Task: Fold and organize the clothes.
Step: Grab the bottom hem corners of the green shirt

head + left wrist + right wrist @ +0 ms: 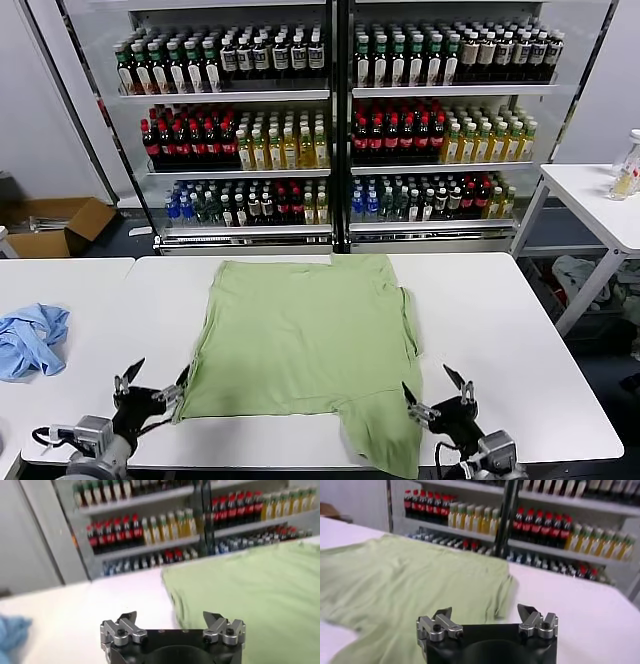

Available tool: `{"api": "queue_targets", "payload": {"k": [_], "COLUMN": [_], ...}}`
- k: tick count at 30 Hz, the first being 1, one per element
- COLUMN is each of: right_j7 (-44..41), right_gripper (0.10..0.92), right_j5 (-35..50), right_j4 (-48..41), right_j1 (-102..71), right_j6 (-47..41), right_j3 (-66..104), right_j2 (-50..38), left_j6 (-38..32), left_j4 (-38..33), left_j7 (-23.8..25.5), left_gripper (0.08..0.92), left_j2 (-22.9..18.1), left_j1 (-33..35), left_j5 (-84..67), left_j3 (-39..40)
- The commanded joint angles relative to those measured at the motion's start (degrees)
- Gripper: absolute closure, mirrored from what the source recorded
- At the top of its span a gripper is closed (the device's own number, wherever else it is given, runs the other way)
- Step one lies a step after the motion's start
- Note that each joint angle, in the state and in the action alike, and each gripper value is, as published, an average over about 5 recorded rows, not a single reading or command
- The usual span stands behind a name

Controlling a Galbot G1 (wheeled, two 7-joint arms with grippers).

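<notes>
Shelves [330, 110]: they stand behind my tables, filled with rows of bottles [390, 130].
Tables: a white table [520, 340] lies before me, with a second one [70, 290] butted against it on my left and a third [590, 195] off to my right.
Shirt [305, 340]: light green, it lies spread flat and plain side up in the middle of my table, with one part hanging over the near edge by my right arm.
Blue garment [30, 338]: crumpled on the left table, well apart from the shirt.
Box [55, 225]: open cardboard, on the floor at far left.
Left gripper [152, 385]: my fingers are spread apart and hold nothing, just beside the shirt's near left corner.
Right gripper [438, 390]: my fingers are spread apart and hold nothing, just beside the shirt's near right edge.
</notes>
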Motion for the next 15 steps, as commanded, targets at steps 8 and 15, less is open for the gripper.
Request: {"api": "queue_targets", "payload": {"k": [8,15], "right_j7": [0.9,2.1], "right_gripper": [0.203,0.205], "right_j5": [0.5,0.6], "right_j4": [-0.1,-1.2], "right_j1": [-2.7,-2.7], "right_j6": [0.1,0.6], "right_j3": [-2.8,-4.1], "right_j2": [-0.1,0.4], "left_j6": [4.4,4.5], "left_j4": [1.1,0.9], "left_j7": [-2.6,-2.9], "left_gripper": [0.177,0.177], "left_j2": [-0.8,-1.3], "left_j1": [1.8,2.1], "left_j5": [-4.2,-4.5], "left_j3": [1.1,0.9]}}
